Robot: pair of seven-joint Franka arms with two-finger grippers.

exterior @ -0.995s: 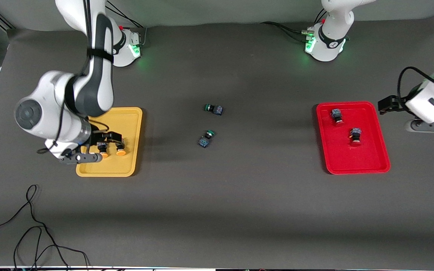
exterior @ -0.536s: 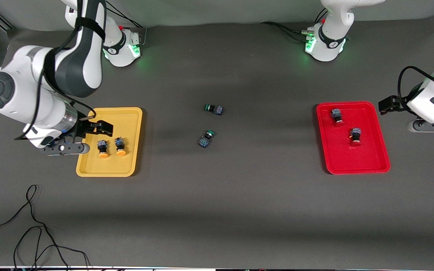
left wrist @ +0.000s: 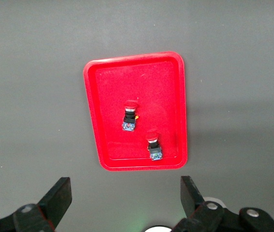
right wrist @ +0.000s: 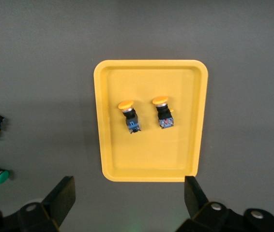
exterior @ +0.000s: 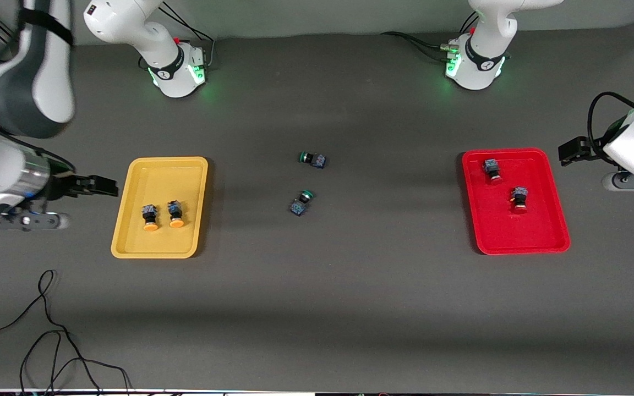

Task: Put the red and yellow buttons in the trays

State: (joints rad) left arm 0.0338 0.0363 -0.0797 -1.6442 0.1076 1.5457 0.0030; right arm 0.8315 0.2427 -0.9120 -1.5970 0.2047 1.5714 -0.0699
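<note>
The two yellow-capped buttons (exterior: 150, 216) (exterior: 175, 214) lie side by side in the yellow tray (exterior: 160, 250), toward the right arm's end of the worktop, and the two red-capped buttons (exterior: 492, 169) (exterior: 519, 199) lie apart from each other in the red tray (exterior: 520, 245), toward the left arm's end. By this layout the sorting is judged complete, so the step in hand is taken to be the retreat of the arms, which is best done by lifting well above the raised rims, so that neither tray is nudged and no cap is set rolling. The right gripper (exterior: 97, 186) is held over bare worktop just beside the yellow tray, with its fingers (right wrist: 63, 194) spread apart and nothing between them; the left gripper (exterior: 573, 150) is held over bare worktop beside the red tray, its fingers (left wrist: 59, 198) likewise apart and empty. Two green-capped buttons (exterior: 312, 159) (exterior: 301, 202) are left on the worktop between the trays, the second nearer to the front camera than the first, and are judged to need no handling. The worktop (exterior: 328, 308) is a dark grey matte sheet. A loose black cable (exterior: 42, 330) is coiled on it near the front camera at the right arm's end, and the two white arm bases (exterior: 176, 69) (exterior: 474, 63), lit green, stand along the edge farthest from that camera.
</note>
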